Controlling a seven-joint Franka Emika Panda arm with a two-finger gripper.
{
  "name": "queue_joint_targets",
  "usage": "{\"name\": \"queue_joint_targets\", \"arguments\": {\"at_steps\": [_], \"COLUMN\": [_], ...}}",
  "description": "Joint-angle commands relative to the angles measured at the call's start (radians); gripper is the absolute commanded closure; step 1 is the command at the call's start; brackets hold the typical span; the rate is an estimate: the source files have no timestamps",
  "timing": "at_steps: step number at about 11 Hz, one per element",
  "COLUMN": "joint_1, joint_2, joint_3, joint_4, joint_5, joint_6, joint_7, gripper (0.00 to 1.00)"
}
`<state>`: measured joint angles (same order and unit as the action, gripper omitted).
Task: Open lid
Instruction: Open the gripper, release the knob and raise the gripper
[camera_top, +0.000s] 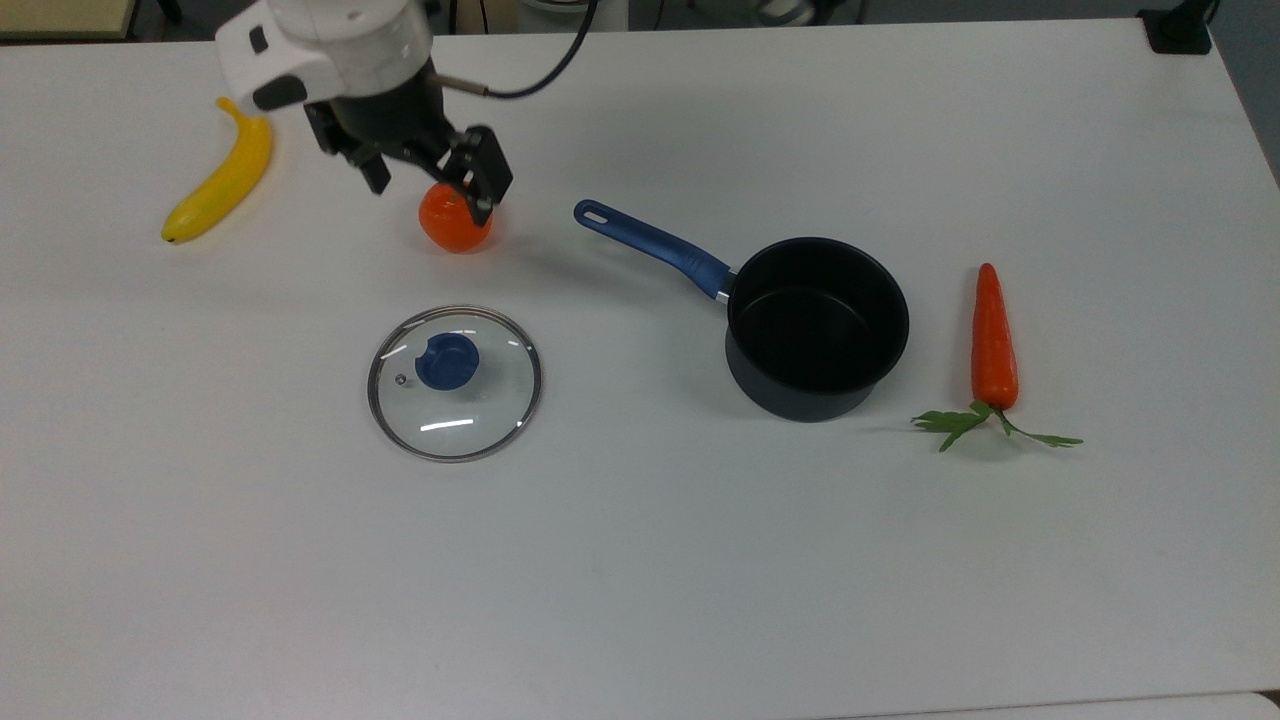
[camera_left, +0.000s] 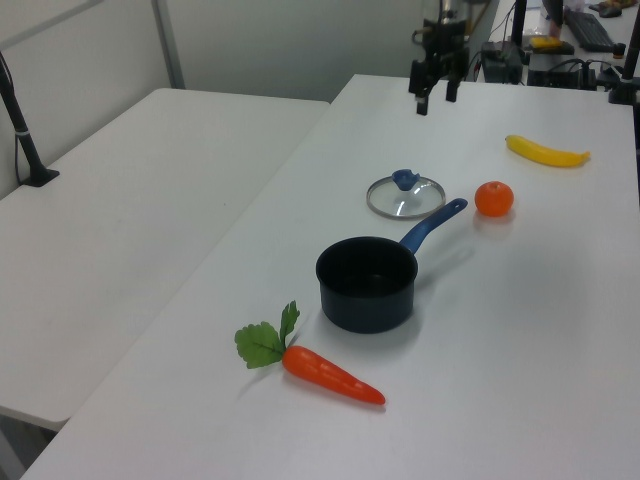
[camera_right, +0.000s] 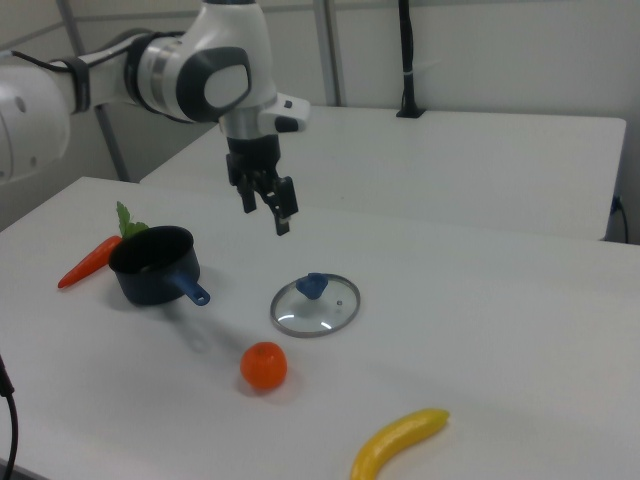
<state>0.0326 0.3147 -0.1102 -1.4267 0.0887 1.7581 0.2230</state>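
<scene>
white table bears the lid flat beside the saucepan; tool hangs unclenched, empty above.

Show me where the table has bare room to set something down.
The widest free patch is the near strip of the table in the top view, below the lid, pot and carrot. The far right above the carrot is also bare. It is crowded at the top view's upper left: banana, orange and end effector.
</scene>
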Motion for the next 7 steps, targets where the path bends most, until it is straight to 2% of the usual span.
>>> {"name": "queue_joint_targets", "arguments": {"at_steps": [1,7], "joint_1": [0.039,0.038], "joint_2": [-0.097,-0.126], "joint_3": [-0.003,-0.005], "joint_4": [-0.047,-0.044], "joint_5": [-0.015,-0.039], "joint_6": [-0.116,-0.17], "joint_7": [-0.011,-0.017], "gripper": [0.0,0.0]}}
